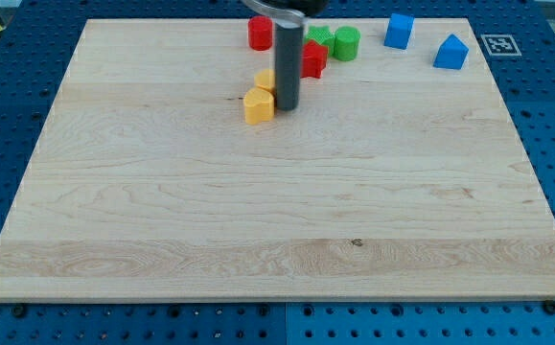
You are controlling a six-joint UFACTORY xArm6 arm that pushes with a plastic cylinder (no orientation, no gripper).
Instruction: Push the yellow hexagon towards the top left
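A yellow heart [258,104] sits on the wooden board in the upper middle of the view. The yellow hexagon [265,80] lies just above it, touching it; its shape is partly hidden by the rod. My tip [287,105] rests on the board right against the heart's right side. The dark rod rises straight up from there and leaves the view at the top.
A red cylinder [260,33] stands near the top edge. A red block [313,59] lies just right of the rod. A green block [319,37] and a green cylinder [346,42] sit behind it. Two blue blocks [399,31] [451,52] lie at the top right.
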